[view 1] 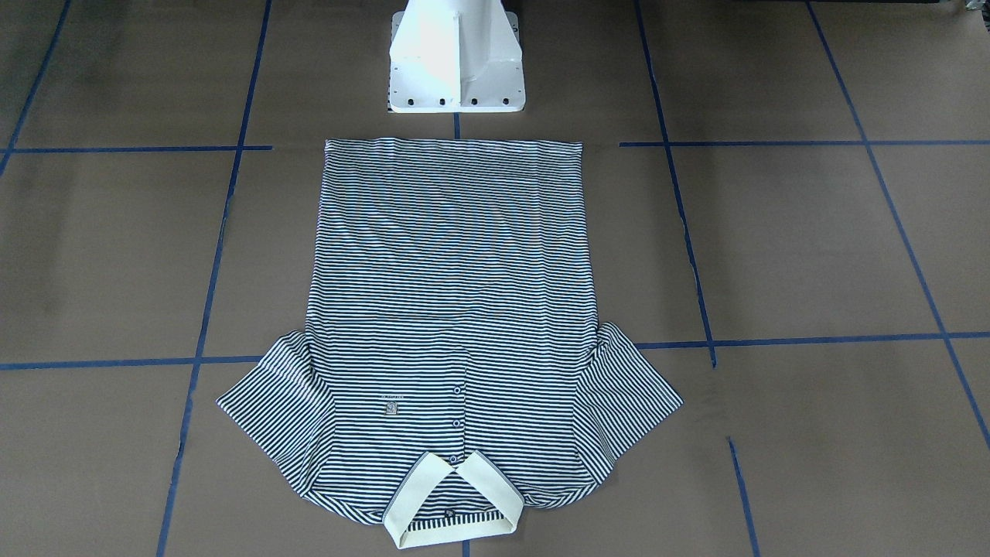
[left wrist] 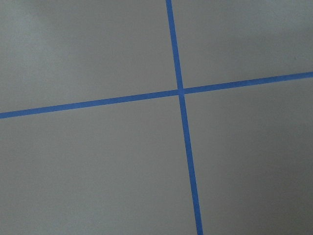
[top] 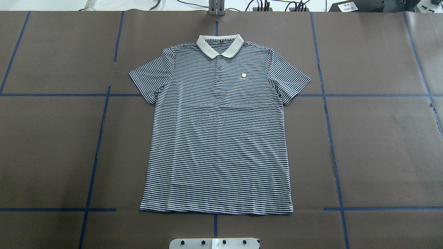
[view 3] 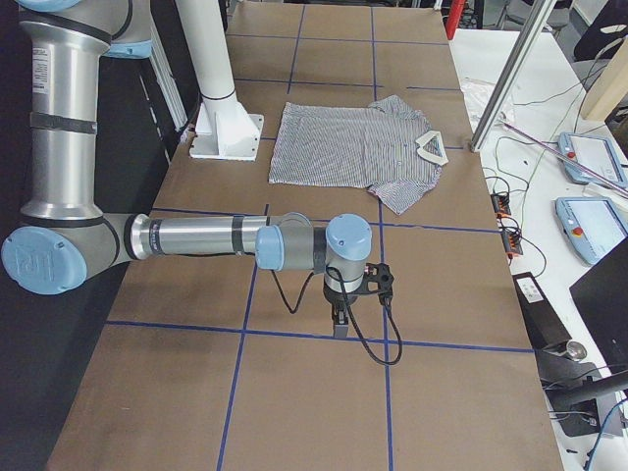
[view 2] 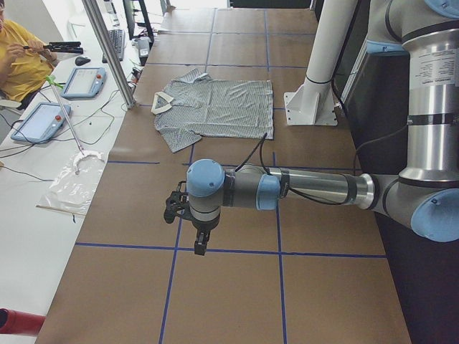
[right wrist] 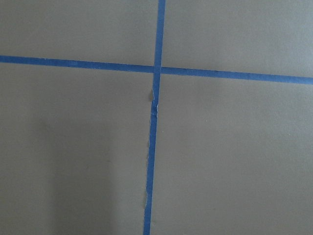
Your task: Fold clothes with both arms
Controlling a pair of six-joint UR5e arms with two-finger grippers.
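The striped polo shirt (top: 218, 138) lies flat and unfolded, face up, in the middle of the brown table, with both sleeves spread. Its cream collar (top: 220, 45) points away from the robot and its hem is near the base. The shirt also shows in the front view (view 1: 456, 309) and both side views (view 2: 215, 107) (view 3: 353, 147). My left gripper (view 2: 199, 244) hangs over bare table far to the shirt's left. My right gripper (view 3: 340, 324) hangs over bare table far to its right. I cannot tell whether either is open or shut. Both wrist views show only table and blue tape.
The white pedestal base (view 1: 456, 70) stands just behind the shirt's hem. Blue tape lines (top: 328, 138) grid the table. Past the far edge are a metal post (view 2: 107, 50), teach pendants (view 2: 39, 122), a plastic bag (view 2: 72, 183) and a seated person (view 2: 14, 57).
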